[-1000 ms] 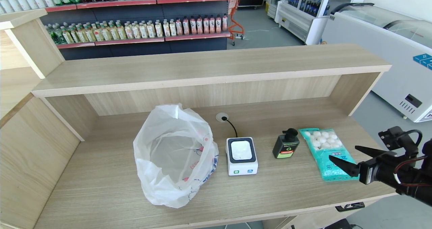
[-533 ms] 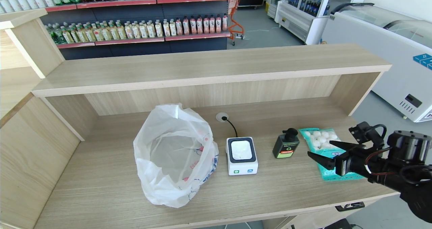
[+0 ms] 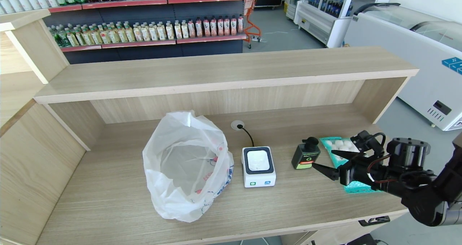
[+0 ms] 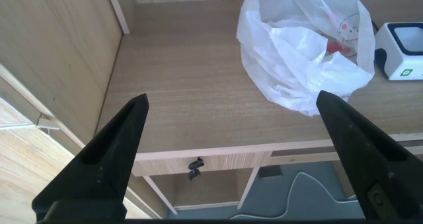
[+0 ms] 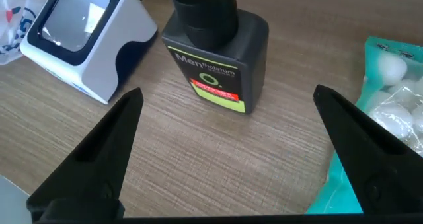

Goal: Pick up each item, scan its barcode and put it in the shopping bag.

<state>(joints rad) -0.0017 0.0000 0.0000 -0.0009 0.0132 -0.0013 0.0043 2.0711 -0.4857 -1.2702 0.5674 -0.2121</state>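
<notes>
A dark green bottle [image 3: 305, 154] with a black pump cap stands on the counter right of the white barcode scanner [image 3: 258, 166]. My right gripper [image 3: 329, 161] hangs open just right of the bottle, over the teal bag of cotton balls [image 3: 346, 162]. The right wrist view has the bottle [image 5: 215, 49] straight ahead between the spread fingers, the scanner [image 5: 86, 36] to one side and the cotton bag [image 5: 386, 98] to the other. A white plastic shopping bag [image 3: 186, 163] stands open left of the scanner. My left gripper [image 4: 231, 128] is open off the counter's front edge, with the bag [image 4: 307, 45] beyond it.
The scanner's black cable [image 3: 247, 133] runs back to a grommet in the counter. A raised wooden shelf [image 3: 223, 71] overhangs the back of the counter. A side wall closes in the left end of the counter. Store shelves of bottles and freezers stand behind.
My right arm has swung left across the cotton bag toward the dark bottle, with the gripper staying open. The items on the counter have not moved.
</notes>
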